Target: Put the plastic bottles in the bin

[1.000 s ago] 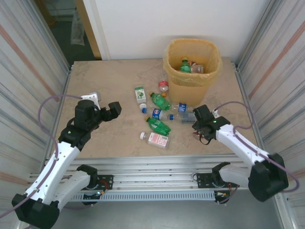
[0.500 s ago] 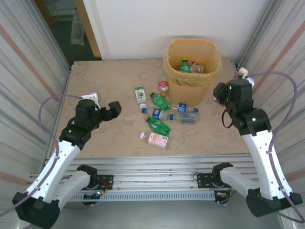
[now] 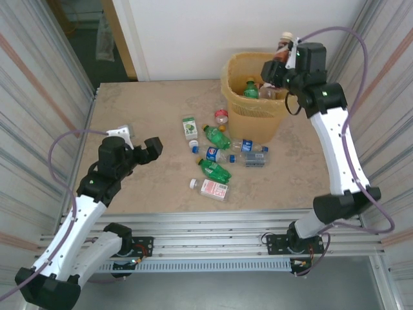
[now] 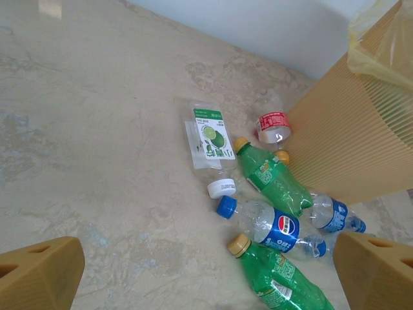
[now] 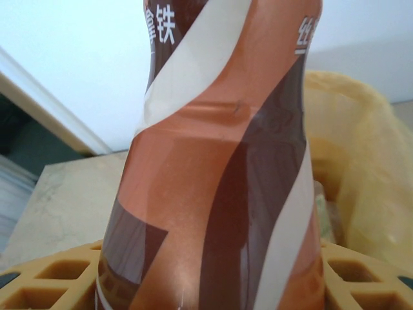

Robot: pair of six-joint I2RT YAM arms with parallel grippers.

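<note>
1. Right gripper [image 3: 282, 59]: I see it raised over the far right rim of the bin [image 3: 257, 121], clamped on the brown-labelled bottle [image 3: 284, 45]. On the right wrist camera its pads [image 5: 45, 284] press the lower sides of the bottle.
2. Brown-labelled bottle: held roughly upright, cap uppermost, above the bin's mouth. Its label has brown, copper and white diagonal bands.
3. Left gripper [image 3: 139, 141]: I read its jaws as wide apart with nothing between them. It hangs above the left half of the table [image 3: 142, 103], well apart from the bottles.
4. Bin: yellow-beige, lattice-sided, with an orange-yellow liner, at the far right of the table. It contains a green bottle [image 3: 250, 89] and at least one more item that I cannot identify.
5. On the table in front of the bin, in a loose cluster:
   - lime-labelled clear bottle [image 4: 210, 137], flat, white cap;
   - red-labelled clear bottle [image 4: 273, 124], just beside the bin wall;
   - green bottle with yellow cap [image 4: 274, 184], lying;
   - blue-capped Pepsi bottle [image 4: 271, 226], lying;
   - clear blue-labelled bottle [image 3: 253, 155], lying near the bin base;
   - second green bottle [image 3: 214, 170], lying;
   - white-pink-labelled bottle [image 3: 211, 188], nearest the arms.
</note>
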